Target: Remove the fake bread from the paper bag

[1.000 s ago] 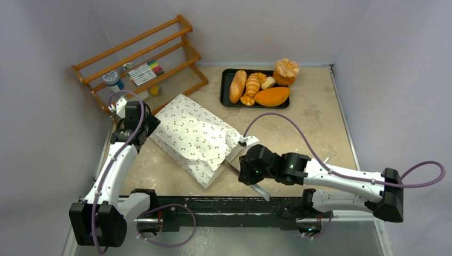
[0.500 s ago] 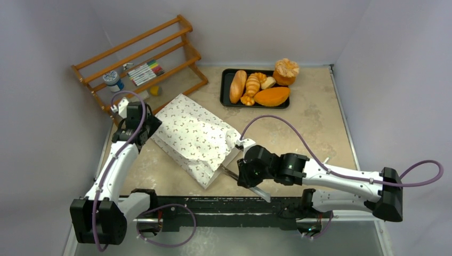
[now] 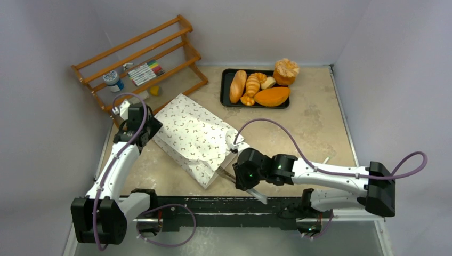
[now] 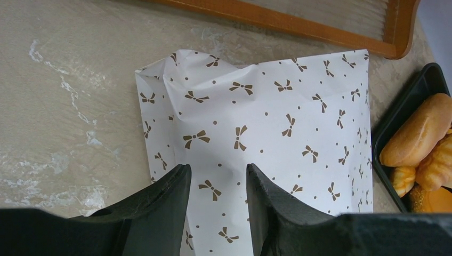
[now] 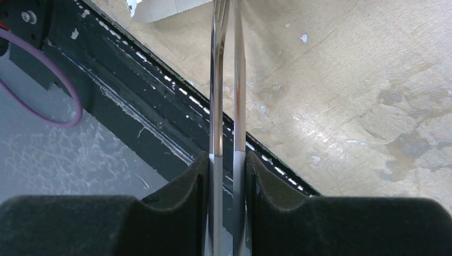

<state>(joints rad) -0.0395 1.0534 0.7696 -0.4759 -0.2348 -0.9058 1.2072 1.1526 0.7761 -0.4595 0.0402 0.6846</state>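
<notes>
The paper bag (image 3: 194, 136), white with small brown bows, lies flat on the table, its open end at the near right. At the bag's far left end my left gripper (image 3: 151, 128) is open. In the left wrist view its fingertips (image 4: 216, 168) straddle flat paper (image 4: 266, 117). My right gripper (image 3: 241, 178) is shut on metal tongs (image 3: 260, 195), both tong arms (image 5: 226, 80) squeezed between my fingers (image 5: 226, 154). The tong tips point at the bag's mouth. Whatever is inside the bag is hidden. Several pieces of fake bread (image 3: 256, 88) lie in the black tray.
The black tray (image 3: 225, 88) sits at the back centre, its corner (image 4: 405, 106) also visible in the left wrist view. A wooden rack (image 3: 144, 50) at the back left holds markers (image 3: 145, 72) and a small jar (image 3: 112, 79). The black base rail (image 3: 224, 205) borders the near table edge.
My right arm has moved only slightly with the tongs, keeping their tips at the bag's mouth. The left arm and the bag have barely shifted.
</notes>
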